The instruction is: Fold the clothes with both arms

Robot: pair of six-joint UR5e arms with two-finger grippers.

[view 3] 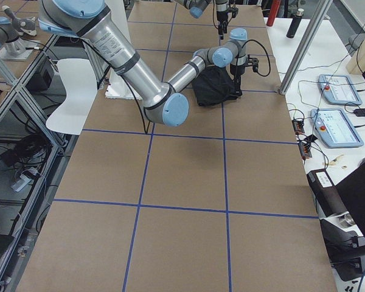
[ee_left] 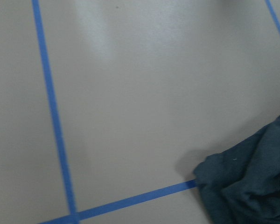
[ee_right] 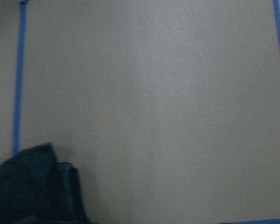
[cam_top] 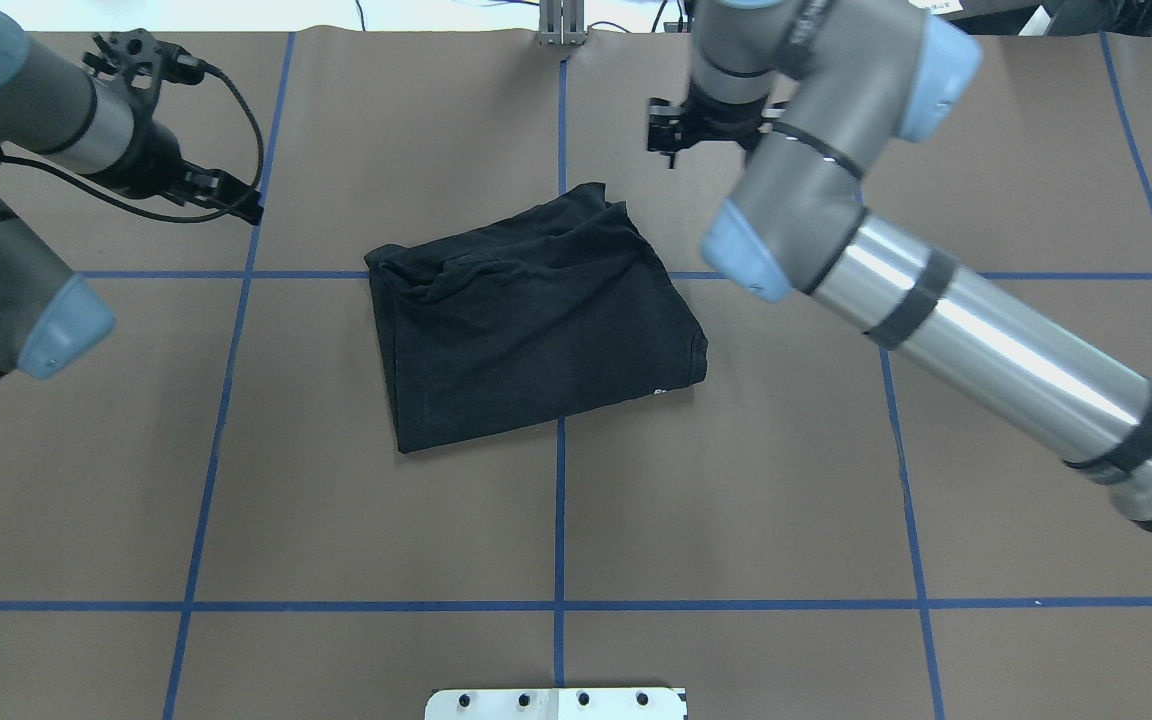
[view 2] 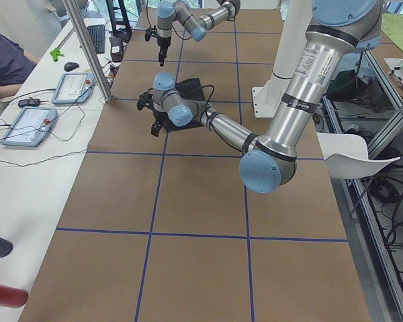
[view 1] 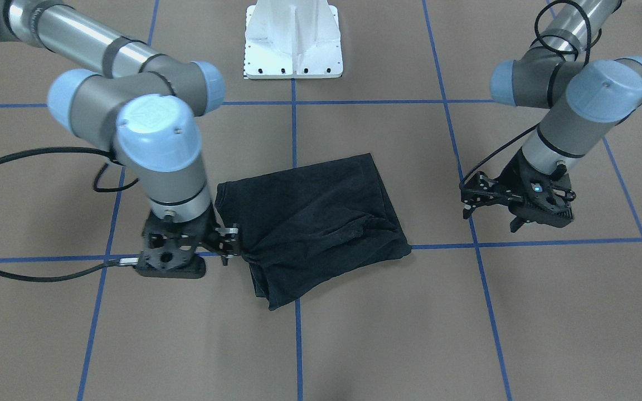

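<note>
The black T-shirt (view 1: 310, 217) lies folded into a rough rectangle at the middle of the brown table (cam_top: 736, 480); its logo is hidden. It also shows in the overhead view (cam_top: 526, 320). My right gripper (view 1: 230, 244) hovers just off the shirt's far corner on my right, jaws apart and empty; it also shows in the overhead view (cam_top: 666, 130). My left gripper (view 1: 488, 217) hangs open and empty over bare table well to the shirt's other side. The left wrist view shows a shirt corner (ee_left: 252, 186). The right wrist view shows another corner (ee_right: 28, 186). No fingers show in either.
Blue tape lines (cam_top: 559, 500) grid the table. The white pedestal base (view 1: 293, 39) stands at my edge of the table. Control tablets (view 2: 27, 124), a person (view 2: 3, 60) and a metal post (view 2: 87, 47) are at the operators' side.
</note>
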